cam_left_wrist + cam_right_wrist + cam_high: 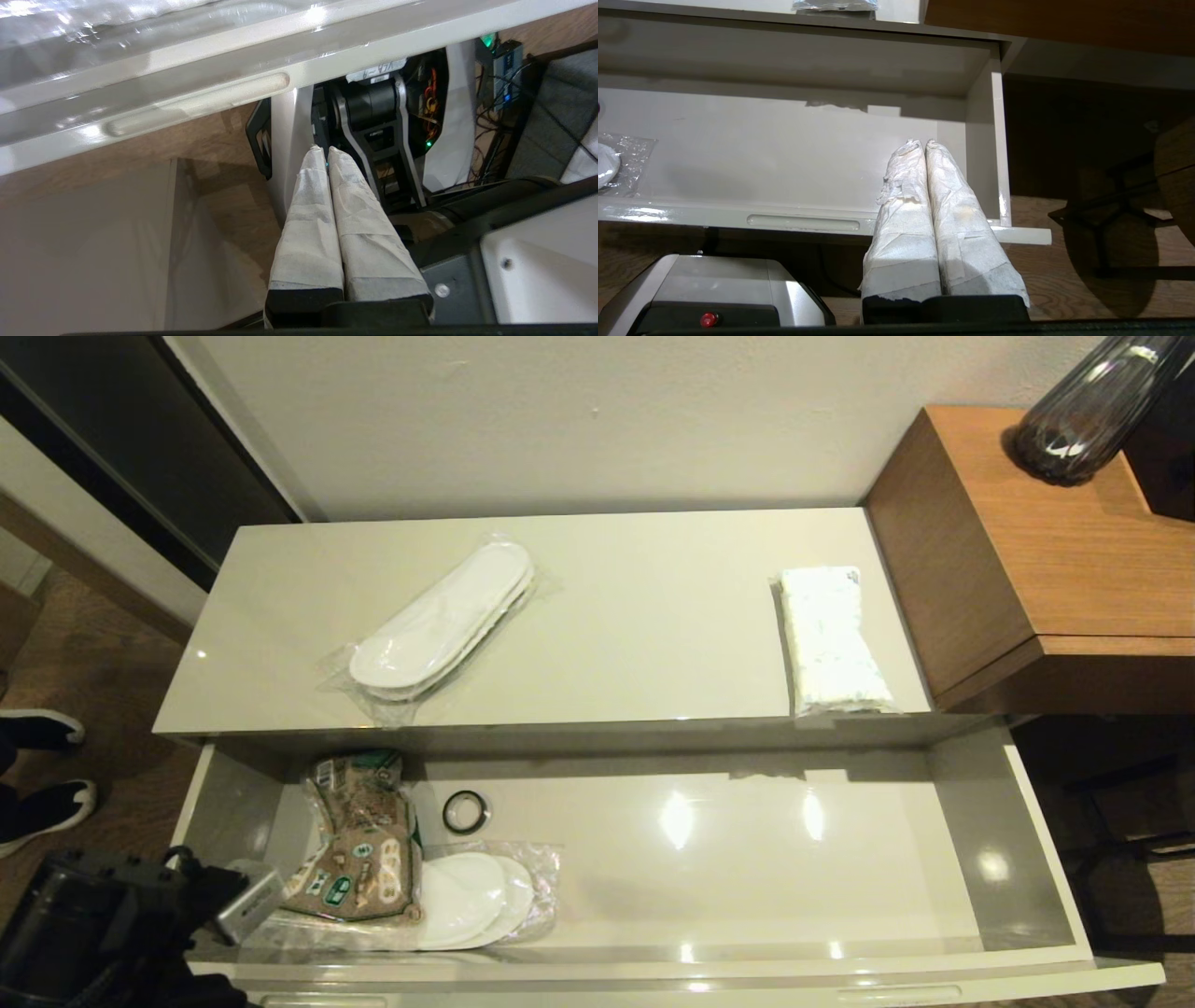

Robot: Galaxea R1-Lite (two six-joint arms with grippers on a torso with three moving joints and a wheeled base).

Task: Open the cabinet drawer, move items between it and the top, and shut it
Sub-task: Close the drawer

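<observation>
Holding both grippers clenched and empty: left gripper (327,150) below the drawer (1046,859) front, right gripper (923,144) above its end. I risk striking the front on the next reach, since the slippers (443,616) lie well beyond.

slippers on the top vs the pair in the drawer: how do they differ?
The slippers on the top lie on the cabinet top, fully exposed; the slippers in the drawer sit on the open cabinet drawer floor, partly covered by a brown printed packet. The top pair runs diagonally; the drawer pair's length is mostly hidden, only rounded ends showing. Both are white, flat and wrapped in clear plastic.
</observation>
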